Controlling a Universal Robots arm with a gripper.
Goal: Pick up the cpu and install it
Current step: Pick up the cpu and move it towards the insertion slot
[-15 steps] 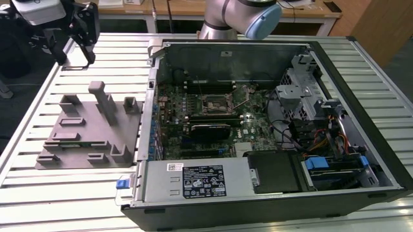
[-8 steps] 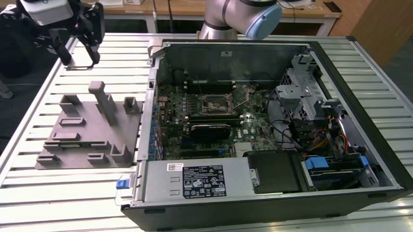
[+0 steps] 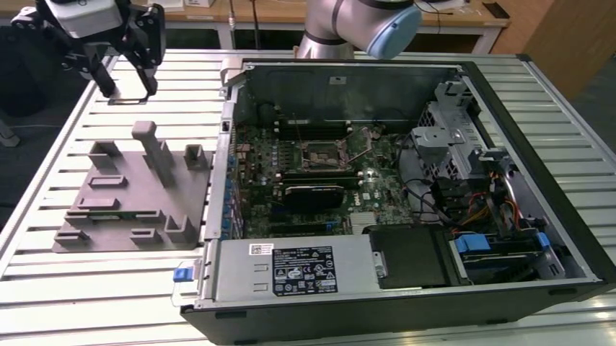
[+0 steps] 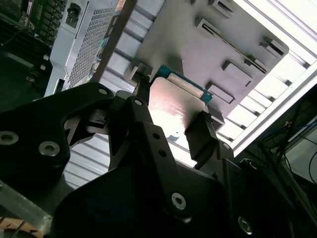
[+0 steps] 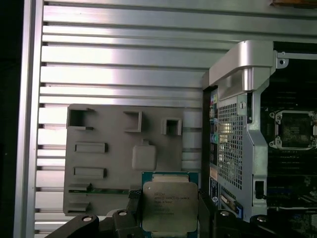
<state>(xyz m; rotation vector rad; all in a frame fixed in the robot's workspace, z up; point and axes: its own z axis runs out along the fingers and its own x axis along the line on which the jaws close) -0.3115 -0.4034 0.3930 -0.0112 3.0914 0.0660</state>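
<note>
The cpu point(image 5: 169, 207), a flat silver square with a green rim, sits between the black fingers of my gripper point(image 5: 168, 210), which is shut on its edges. In the second wrist view its shiny face point(image 4: 171, 106) shows between the two fingers point(image 4: 204, 136). In the exterior view my gripper point(image 3: 127, 88) hangs over the table at the far left, above and behind the grey fixture block point(image 3: 125, 194). The open motherboard socket point(image 3: 322, 153) lies inside the computer case, to the exterior view's right of the gripper; it also shows in the first wrist view as the socket point(image 5: 295, 130).
The open computer case point(image 3: 481, 72) lies on its side on the slatted metal table point(image 3: 58, 144); its raised side wall point(image 3: 231, 130) stands between the fixture and the motherboard. Drive cages, cables and a power supply point(image 3: 298, 270) crowd the case. The fixture block point(image 5: 114, 148) has upright posts.
</note>
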